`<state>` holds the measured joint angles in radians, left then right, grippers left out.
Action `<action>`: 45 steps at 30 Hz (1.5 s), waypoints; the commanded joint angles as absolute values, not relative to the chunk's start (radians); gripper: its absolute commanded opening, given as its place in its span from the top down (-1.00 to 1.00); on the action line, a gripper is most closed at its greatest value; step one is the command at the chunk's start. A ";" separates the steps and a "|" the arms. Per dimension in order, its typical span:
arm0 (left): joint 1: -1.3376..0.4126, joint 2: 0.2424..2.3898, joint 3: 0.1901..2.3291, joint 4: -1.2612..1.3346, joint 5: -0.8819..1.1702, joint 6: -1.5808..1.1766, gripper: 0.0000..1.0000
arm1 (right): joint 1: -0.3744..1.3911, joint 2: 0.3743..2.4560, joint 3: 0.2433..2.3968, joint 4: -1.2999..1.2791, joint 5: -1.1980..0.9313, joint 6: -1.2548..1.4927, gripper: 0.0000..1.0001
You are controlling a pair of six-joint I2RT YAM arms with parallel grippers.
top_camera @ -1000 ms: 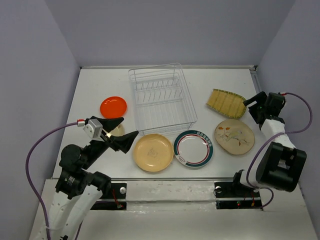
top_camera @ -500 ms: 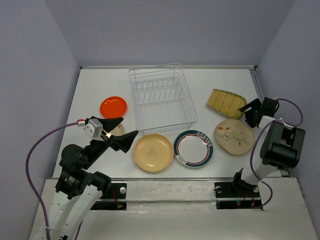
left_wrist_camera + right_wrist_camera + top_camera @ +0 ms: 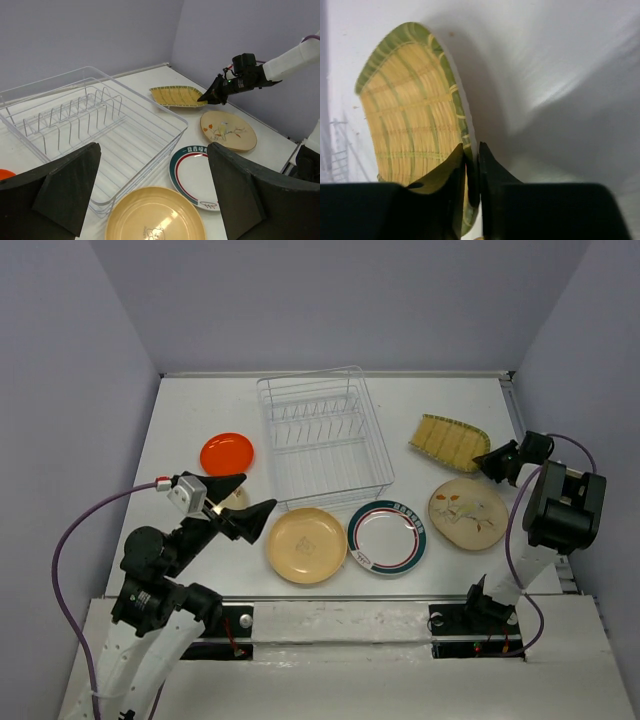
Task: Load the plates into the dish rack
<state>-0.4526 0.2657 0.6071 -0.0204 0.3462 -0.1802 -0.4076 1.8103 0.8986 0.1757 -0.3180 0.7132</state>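
Note:
My right gripper (image 3: pixel 487 462) is shut on the right rim of the ribbed yellow-green plate (image 3: pixel 448 441), with one finger over the rim and one under it (image 3: pixel 472 156). The plate's far end (image 3: pixel 405 105) points toward the white wire dish rack (image 3: pixel 379 445), which holds no plates. My left gripper (image 3: pixel 253 502) hangs open above the table's left front, its fingers wide apart (image 3: pixel 152 150). Below the rack lie the tan-yellow plate (image 3: pixel 306 545), the teal-rimmed plate (image 3: pixel 387 537) and the floral plate (image 3: pixel 468 512). The orange plate (image 3: pixel 227 453) sits left of the rack.
A small beige dish (image 3: pixel 236 499) is mostly hidden behind the left gripper's fingers. Purple walls close in the table on three sides, and the right wall is near the right arm (image 3: pixel 560 505).
The right gripper moved left onto the ribbed plate's rim and closed on it. The plate's gripped end shifted slightly. The left arm has not moved.

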 commanded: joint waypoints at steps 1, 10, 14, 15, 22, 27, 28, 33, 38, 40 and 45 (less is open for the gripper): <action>-0.457 0.295 0.649 0.005 0.321 -0.167 -0.98 | -0.414 1.735 0.974 0.219 -0.233 0.712 0.84; -0.454 0.295 0.649 0.005 0.266 -0.190 -0.98 | -0.211 1.375 1.242 -0.003 0.128 0.515 0.86; -0.454 0.299 0.644 0.002 0.204 -0.212 -0.98 | -0.068 1.364 1.441 -0.145 0.270 0.385 0.86; -0.454 0.310 0.644 -0.009 0.181 -0.213 -0.98 | -0.007 1.373 1.484 -0.169 0.288 0.365 0.86; -0.454 0.350 0.653 -0.060 0.111 -0.224 -0.98 | 0.311 1.495 1.863 -0.366 0.544 0.187 0.86; -0.453 0.379 0.658 -0.075 0.088 -0.227 -0.98 | 0.526 1.757 2.194 -0.572 0.715 0.109 0.86; -0.451 0.385 0.660 -0.080 0.083 -0.226 -0.98 | 0.543 1.794 2.241 -0.589 0.735 0.104 0.87; -0.448 0.405 0.664 -0.087 0.080 -0.225 -0.98 | 0.597 1.920 2.368 -0.661 0.805 0.116 0.86; -0.446 0.419 0.666 -0.081 0.092 -0.224 -0.98 | 0.624 1.940 2.303 -0.686 0.827 0.189 0.86; -0.446 0.422 0.666 -0.080 0.106 -0.221 -0.98 | 0.634 1.959 2.298 -0.689 0.834 0.187 0.87; -0.445 0.428 0.667 -0.077 0.107 -0.219 -0.98 | 0.634 2.002 2.324 -0.701 0.874 0.144 0.87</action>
<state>-0.4500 0.4168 0.6182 -0.1158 0.0971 -0.2256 0.6243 2.0071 2.2723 -0.7555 0.7868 0.1612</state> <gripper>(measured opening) 0.990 0.157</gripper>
